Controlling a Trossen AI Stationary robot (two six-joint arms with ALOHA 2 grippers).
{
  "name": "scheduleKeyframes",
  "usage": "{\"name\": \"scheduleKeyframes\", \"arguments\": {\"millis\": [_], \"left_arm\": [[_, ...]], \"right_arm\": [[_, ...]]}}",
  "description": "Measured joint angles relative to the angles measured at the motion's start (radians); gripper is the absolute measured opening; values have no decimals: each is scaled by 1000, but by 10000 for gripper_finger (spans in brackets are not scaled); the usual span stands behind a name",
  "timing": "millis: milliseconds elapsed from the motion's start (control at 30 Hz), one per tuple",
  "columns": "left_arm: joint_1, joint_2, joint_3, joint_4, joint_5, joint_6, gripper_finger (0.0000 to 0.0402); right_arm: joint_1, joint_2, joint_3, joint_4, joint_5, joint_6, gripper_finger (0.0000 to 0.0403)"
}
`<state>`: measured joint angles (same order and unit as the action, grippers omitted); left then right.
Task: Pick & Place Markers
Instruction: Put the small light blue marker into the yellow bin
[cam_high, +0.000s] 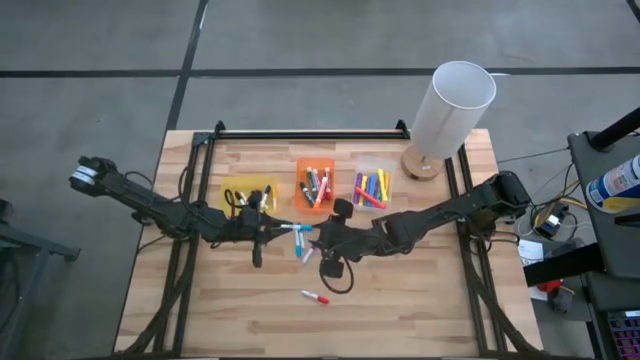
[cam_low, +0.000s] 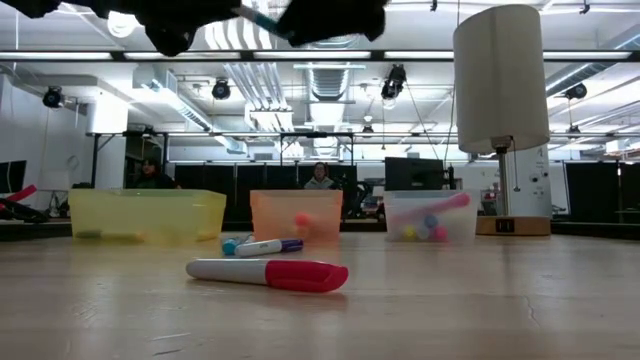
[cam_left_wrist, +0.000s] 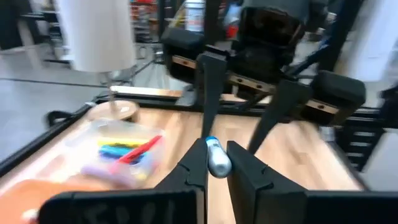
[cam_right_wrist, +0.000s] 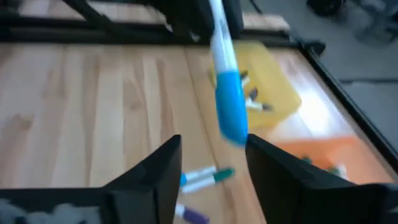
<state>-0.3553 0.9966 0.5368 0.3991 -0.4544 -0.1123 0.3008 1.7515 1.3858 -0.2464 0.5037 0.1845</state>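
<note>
Red-capped, a white-barrelled marker (cam_low: 268, 272) is lying alone nearest on the wooden bench (cam_high: 400, 300), with three more loose markers (cam_low: 262, 246) behind it. Above them the left gripper (cam_high: 268, 229) is pinching a blue-capped white marker (cam_high: 297, 228) while the right gripper (cam_high: 322, 233) is standing open around its cap. If the left's narrow pinch slips now, the marker could tip and drop. Farthest, three translucent bins are lining up: yellow (cam_high: 248, 192), orange (cam_high: 316, 184) and clear (cam_high: 373, 184).
</note>
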Motion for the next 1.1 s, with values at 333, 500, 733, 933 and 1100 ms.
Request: {"name": "scheduleKeyframes", "arguments": {"millis": [333,500,733,933,1100], "left_arm": [[3,0,-18,-125,-632,-24,33],[43,-3,-45,-194,-767,-123,33],[185,-10,-17,-476,-505,-469,34],[294,-11,41,-916,-437,-798,34],[329,-10,33,-973,-301,-862,34]], "right_arm": [[0,0,-30,-88,-2,52,200],[0,0,-46,-86,-3,52,200],[-1,0,-59,-86,-3,88,201],[0,0,-59,-84,-3,89,201],[0,0,-59,-74,-3,85,201]]}}
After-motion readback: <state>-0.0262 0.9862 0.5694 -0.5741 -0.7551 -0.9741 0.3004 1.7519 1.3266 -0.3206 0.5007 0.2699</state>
